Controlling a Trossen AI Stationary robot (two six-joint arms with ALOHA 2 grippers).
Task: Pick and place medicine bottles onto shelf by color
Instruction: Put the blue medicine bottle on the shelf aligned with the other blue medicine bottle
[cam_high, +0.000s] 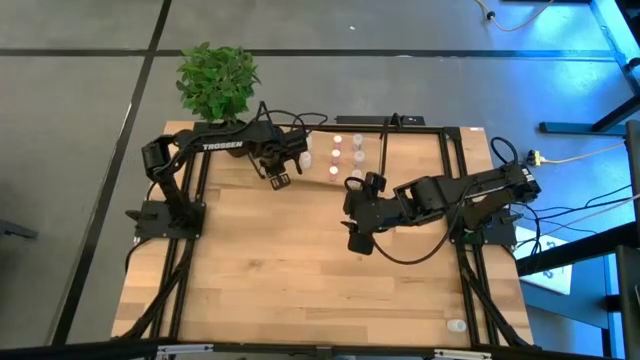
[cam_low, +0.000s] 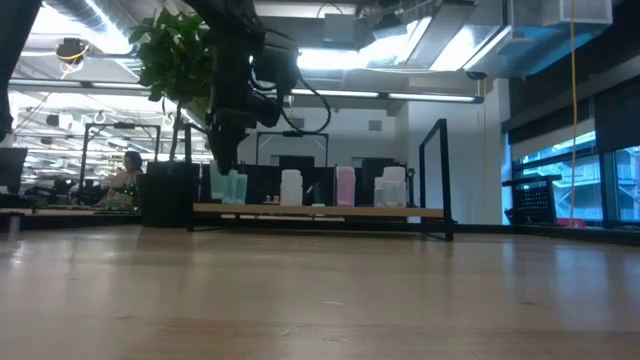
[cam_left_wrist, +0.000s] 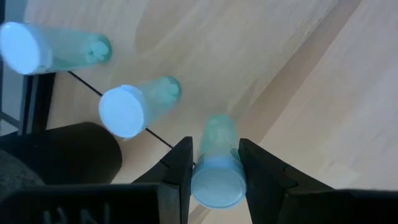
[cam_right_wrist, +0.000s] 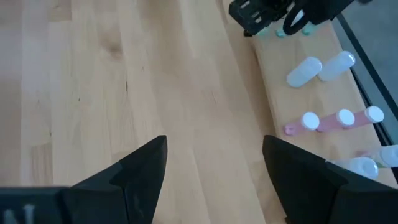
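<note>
The left gripper (cam_left_wrist: 214, 163) has its jaws closed on a green-tinted bottle (cam_left_wrist: 217, 169), held over the left end of the shelf (cam_high: 400, 140) at the far edge of the table (cam_high: 300, 270). Two more green bottles (cam_left_wrist: 140, 106) stand just beside it. Pink bottles (cam_right_wrist: 339, 118) stand farther right. The right gripper (cam_right_wrist: 214, 165) hangs over mid-table, jaws apart and empty.

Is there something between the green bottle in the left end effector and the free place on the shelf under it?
Nothing visible. The left end effector holds the green bottle over the shelf, beside two green bottles already standing there, with bare board beneath.
</note>
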